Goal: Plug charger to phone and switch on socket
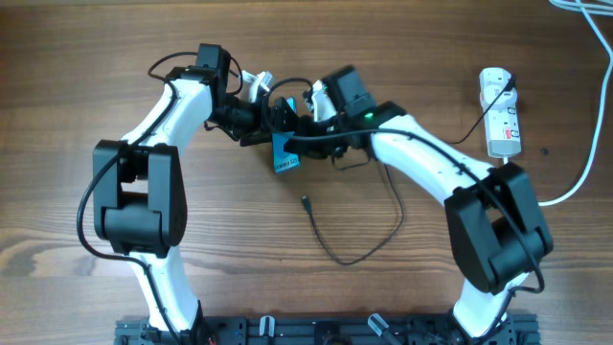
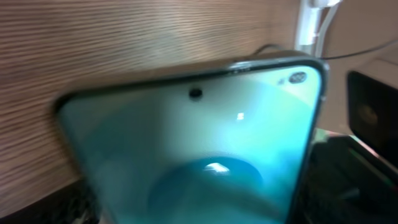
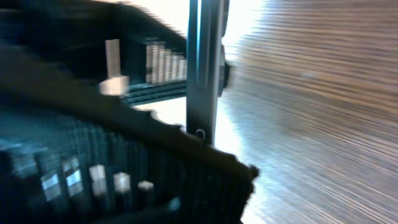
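The phone sits between the closed right tool and the left tool, whose jaws I cannot make out; the charger lies unplugged near them and the socket well apart, so both steps are not yet done.

Teal phone upright — black charger loose (tip free), white socket rightward
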Robot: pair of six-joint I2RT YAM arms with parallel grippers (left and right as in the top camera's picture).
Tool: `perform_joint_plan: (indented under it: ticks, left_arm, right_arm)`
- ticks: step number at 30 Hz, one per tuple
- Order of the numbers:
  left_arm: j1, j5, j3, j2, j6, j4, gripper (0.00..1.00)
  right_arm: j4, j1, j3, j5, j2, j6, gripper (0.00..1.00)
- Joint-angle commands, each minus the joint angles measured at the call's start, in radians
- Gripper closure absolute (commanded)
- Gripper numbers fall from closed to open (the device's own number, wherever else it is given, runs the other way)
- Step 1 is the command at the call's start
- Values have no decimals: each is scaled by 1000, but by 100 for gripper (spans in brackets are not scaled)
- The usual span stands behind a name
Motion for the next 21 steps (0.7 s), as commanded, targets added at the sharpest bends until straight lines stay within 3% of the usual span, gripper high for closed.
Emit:
perform_joint_plan:
  ticks: [1,5,7,11,17,19,21]
  left_arm:
    - [7,294,-2,-39,118,-35,5]
    - [65,617,-2,-52,216,-26,7]
    - [94,705,-1,-63,247,-27,9]
    - [110,705,-1,-96,254,-28,18]
    - [127,705,-1,-236,255,-23,20]
    - [135,705,-1,-281,254,-23,30]
    - [144,705,-1,-327,253,-23,32]
  right_arm:
    - [86,-72,18,-381,13,-105,96]
    - [148,-108,18,-495,13,-119,96]
    - [180,-114,18,-497,13,-118,96]
    - [274,-113,18,-491,13,-61,96]
    - [468,-110,18,-465,13,120,96]
    - [505,-108,18,-467,13,142,96]
    - [544,-102,18,-475,13,164,95]
